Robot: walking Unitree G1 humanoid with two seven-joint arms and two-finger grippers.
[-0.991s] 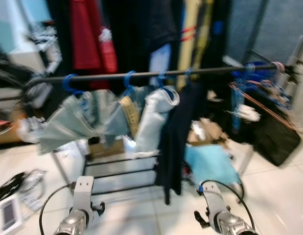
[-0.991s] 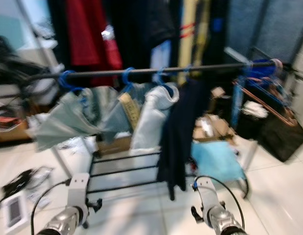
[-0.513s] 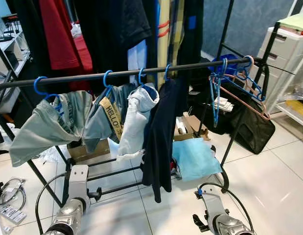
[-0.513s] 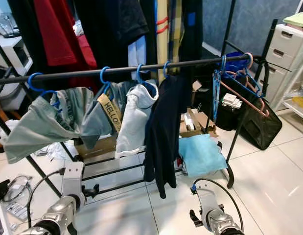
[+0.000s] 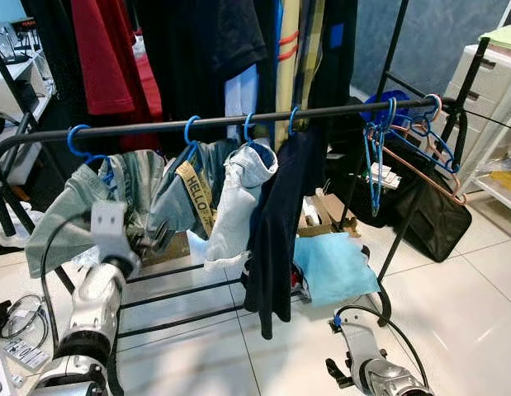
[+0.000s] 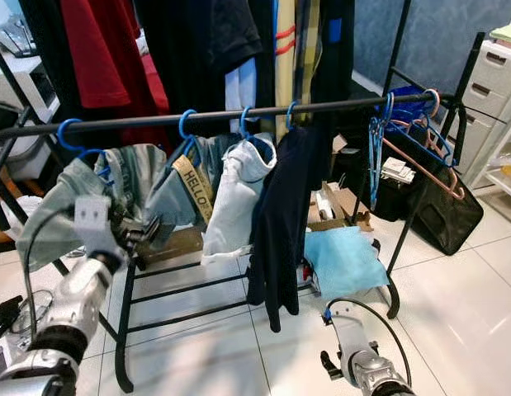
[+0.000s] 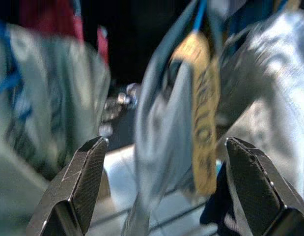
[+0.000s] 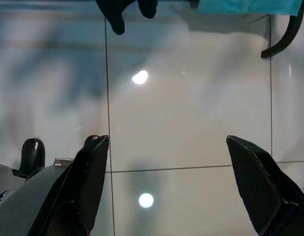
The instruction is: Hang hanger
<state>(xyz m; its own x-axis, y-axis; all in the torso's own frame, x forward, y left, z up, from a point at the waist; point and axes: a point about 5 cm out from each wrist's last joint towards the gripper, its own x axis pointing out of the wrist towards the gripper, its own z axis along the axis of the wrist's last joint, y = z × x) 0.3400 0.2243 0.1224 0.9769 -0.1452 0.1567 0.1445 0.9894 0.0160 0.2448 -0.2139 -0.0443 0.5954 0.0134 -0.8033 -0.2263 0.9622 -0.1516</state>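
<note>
Two grippers are showing: the right gripper (image 8: pixel 164 182) is hanging low over the white floor tiles (image 8: pixel 191 98), fingers wide apart and holding nothing. The left gripper (image 5: pixel 152 239) (also spread wide, empty) is reaching toward the grey garments (image 5: pixel 177 194). Blue hangers (image 5: pixel 191 132) are sitting on the black rail (image 5: pixel 238 120) behind.

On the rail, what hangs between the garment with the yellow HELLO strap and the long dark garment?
In the left eye view, a pale denim garment on a blue hanger hangs between the strapped garment and the dark garment.
</note>
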